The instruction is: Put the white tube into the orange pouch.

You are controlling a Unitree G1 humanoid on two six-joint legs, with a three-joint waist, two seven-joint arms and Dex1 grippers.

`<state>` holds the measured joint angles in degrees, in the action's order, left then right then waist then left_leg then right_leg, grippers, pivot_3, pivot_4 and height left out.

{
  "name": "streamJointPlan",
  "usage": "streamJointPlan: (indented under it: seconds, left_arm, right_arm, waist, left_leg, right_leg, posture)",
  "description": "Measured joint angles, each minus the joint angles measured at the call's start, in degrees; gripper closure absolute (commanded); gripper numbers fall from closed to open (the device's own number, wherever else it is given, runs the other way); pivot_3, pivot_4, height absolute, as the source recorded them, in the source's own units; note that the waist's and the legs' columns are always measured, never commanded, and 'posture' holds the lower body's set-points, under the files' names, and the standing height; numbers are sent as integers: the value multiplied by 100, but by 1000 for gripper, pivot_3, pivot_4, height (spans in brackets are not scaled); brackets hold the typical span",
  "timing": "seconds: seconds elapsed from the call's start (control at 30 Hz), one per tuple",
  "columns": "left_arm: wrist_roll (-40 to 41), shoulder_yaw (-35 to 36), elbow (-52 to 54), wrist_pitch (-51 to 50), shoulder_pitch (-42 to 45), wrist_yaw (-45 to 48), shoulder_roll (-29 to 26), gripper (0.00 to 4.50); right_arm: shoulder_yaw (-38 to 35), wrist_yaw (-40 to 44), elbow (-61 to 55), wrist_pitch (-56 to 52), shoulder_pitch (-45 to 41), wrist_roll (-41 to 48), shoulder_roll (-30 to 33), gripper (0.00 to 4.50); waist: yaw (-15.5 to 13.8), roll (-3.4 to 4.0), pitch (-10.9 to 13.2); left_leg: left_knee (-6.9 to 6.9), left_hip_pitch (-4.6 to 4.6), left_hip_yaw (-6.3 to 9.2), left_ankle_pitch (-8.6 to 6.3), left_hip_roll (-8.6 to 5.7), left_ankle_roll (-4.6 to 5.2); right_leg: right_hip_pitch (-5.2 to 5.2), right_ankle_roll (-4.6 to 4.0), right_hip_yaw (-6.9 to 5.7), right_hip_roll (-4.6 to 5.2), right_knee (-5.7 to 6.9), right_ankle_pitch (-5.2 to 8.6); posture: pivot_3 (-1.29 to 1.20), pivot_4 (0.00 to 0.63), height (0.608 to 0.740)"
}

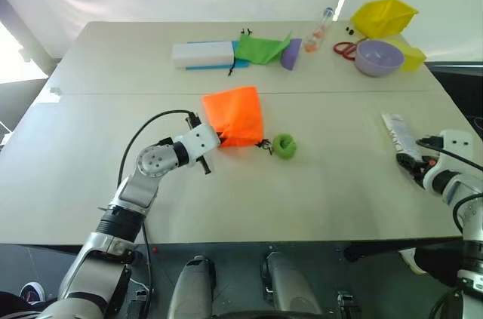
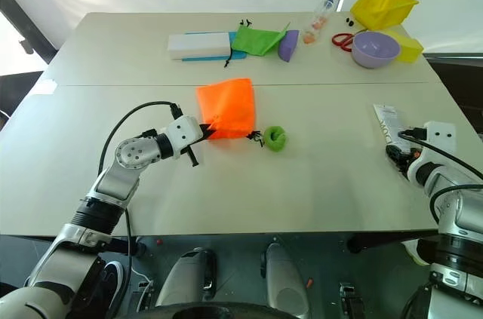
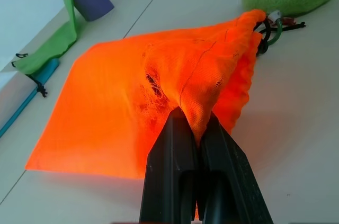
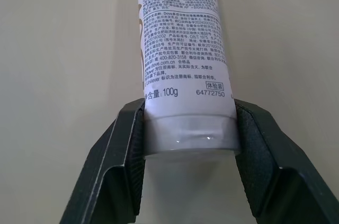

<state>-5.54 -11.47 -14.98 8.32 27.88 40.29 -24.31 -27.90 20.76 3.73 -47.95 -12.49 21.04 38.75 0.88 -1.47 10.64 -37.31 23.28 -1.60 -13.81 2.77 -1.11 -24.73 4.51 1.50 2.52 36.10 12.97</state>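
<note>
The orange pouch lies flat in the middle of the table, its black cord ending just short of a separate lime-green fabric ring on its right. My left gripper is shut on the pouch's near edge, pinching a fold of orange fabric by the drawstring mouth. Near the table's right edge lies the white tube, pointing away from me. My right gripper is shut on the tube's cap end, one finger pressed against each side.
Along the far edge of the table stand a long white box, a green pouch, a purple block, a clear bottle, red scissors, a purple bowl and yellow containers.
</note>
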Motion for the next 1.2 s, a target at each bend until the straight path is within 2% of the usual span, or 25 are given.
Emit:
streamJointPlan:
  seconds: [0.07, 0.17, 0.3, 0.47, 0.67, 0.77, 0.87, 1.2]
  left_arm:
    - [0, 1, 0, -1, 0, -5, -3, 4500]
    - [4, 0, 4, -5, 3, -7, 7, 4500]
    - [6, 1, 24, -10, 0, 5, -9, 4500]
    - [6, 4, 151, -48, -7, 63, -125, 4500]
    - [57, 17, 325, -164, -18, 93, -178, 4500]
    - [60, 20, 403, -186, -8, 116, -182, 4500]
    - [60, 20, 446, -234, -11, 137, -217, 4500]
    - [114, 104, 620, -386, -87, 141, -206, 4500]
  right_arm:
    - [24, 173, -328, -39, 43, 173, -22, 2703]
    - [169, 695, -1479, -388, 136, 973, -212, 2703]
    - [814, 1220, -3280, -1019, 528, 2090, -220, 2703]
    - [1813, 1281, -4140, -1163, 1077, 2261, -215, 2703]
    - [2703, 1210, -4181, -846, 1202, 1664, 23, 2703]
    - [3247, 870, -3662, -411, 801, 985, -307, 2703]
    - [3313, 566, -3259, -167, 468, 700, -774, 2703]
    - [3943, 433, -2386, 248, -151, -29, -1302, 2703]
  waist:
    - [0, 1, 1]
    - [27, 2, 1]
    - [-28, 2, 1]
    - [-26, 1, 1]
    - [-20, -2, 1]
    - [13, -1, 1]
    - [-1, -1, 1]
    - [-14, -1, 1]
  left_leg:
    - [1, 0, 0, 0, 0, 0]
    - [6, -1, 6, 0, 7, 0]
    - [11, 4, 21, 0, 10, 0]
    - [-5, 13, 4, -1, -5, 0]
    - [-13, 7, 6, -1, -1, 0]
    - [-7, 3, 7, -1, 3, 0]
    - [-3, 6, 9, -1, 5, 0]
    - [2, 11, 6, -1, 1, 0]
  right_leg:
    - [-1, 0, 0, -1, 0, 0]
    - [-2, 13, 0, -10, 1, -7]
    - [-3, 4, -14, -12, 1, 1]
    - [0, 1, -7, 16, -13, 4]
    - [3, -2, -8, 10, -10, 2]
    - [-1, -9, -10, 3, -8, -2]
    - [-6, -10, -10, -2, -4, -3]
    - [-7, 1, -8, 2, -6, 3]
  posture:
    - [0, 150, 740]
    - [0, 150, 740]
    - [0, 150, 740]
    - [0, 150, 740]
    - [0, 150, 740]
    - [0, 150, 740]
    - [0, 150, 740]
    - [0, 150, 740]
